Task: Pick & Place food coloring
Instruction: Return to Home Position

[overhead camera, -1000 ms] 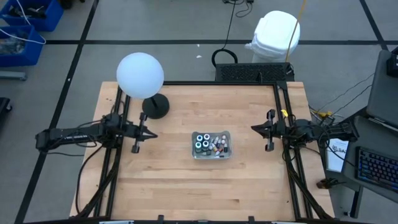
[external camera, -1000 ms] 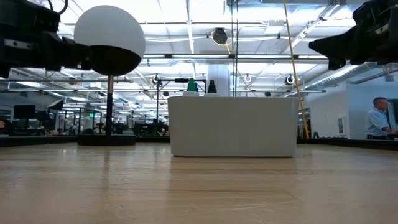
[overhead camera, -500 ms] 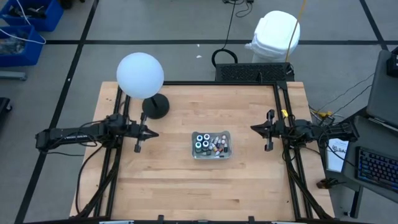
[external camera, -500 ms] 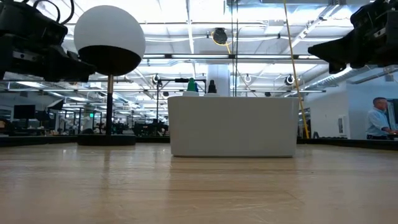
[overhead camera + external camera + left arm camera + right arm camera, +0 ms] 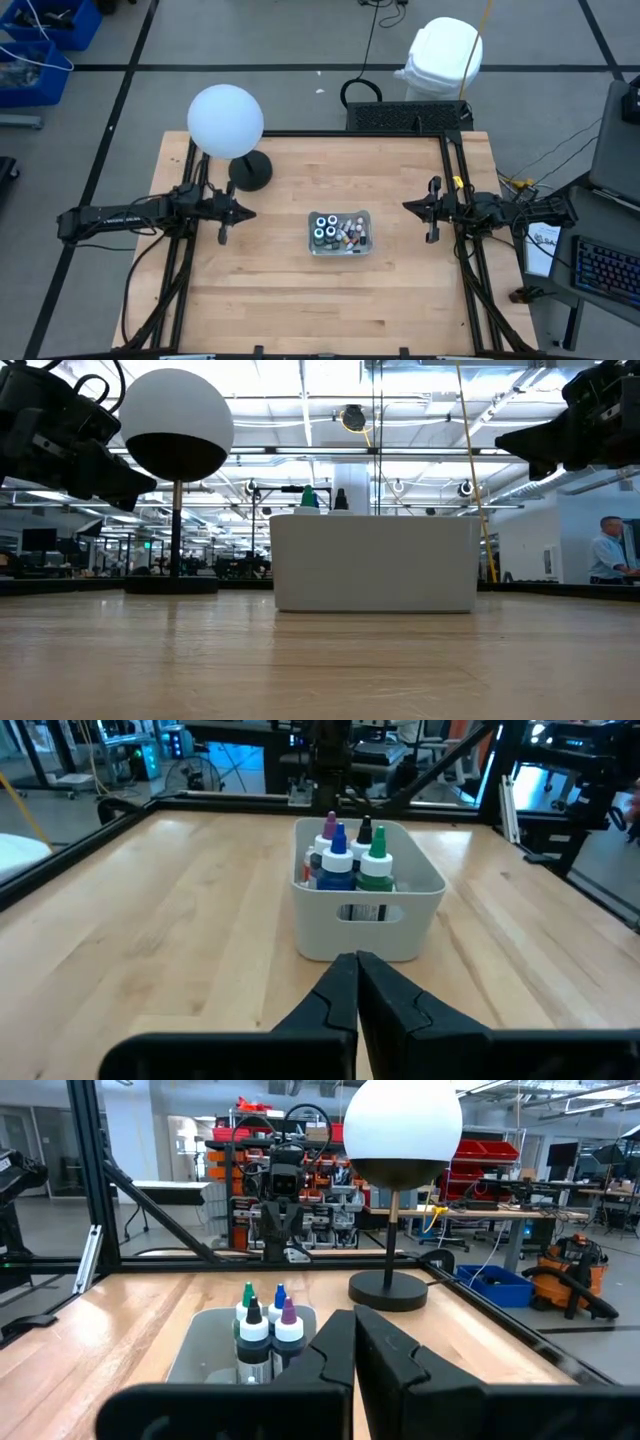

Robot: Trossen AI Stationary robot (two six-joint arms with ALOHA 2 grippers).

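We see the food coloring bottles (image 5: 350,865) standing together in the gray bin (image 5: 370,935) at the middle of the table (image 5: 280,300). Our left gripper (image 5: 357,957) hangs above the table's left side, fingers pressed together on nothing. Our right gripper (image 5: 354,1312) hangs above the right side, likewise closed and empty.

Small food coloring bottles (image 5: 350,865), upright, violet, blue, black and green caps, clustered inside gray bin (image 5: 412,926).

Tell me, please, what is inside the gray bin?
Food coloring bottles stand in the bin: green, blue, violet and black tips show. Its walls hide their lower parts.
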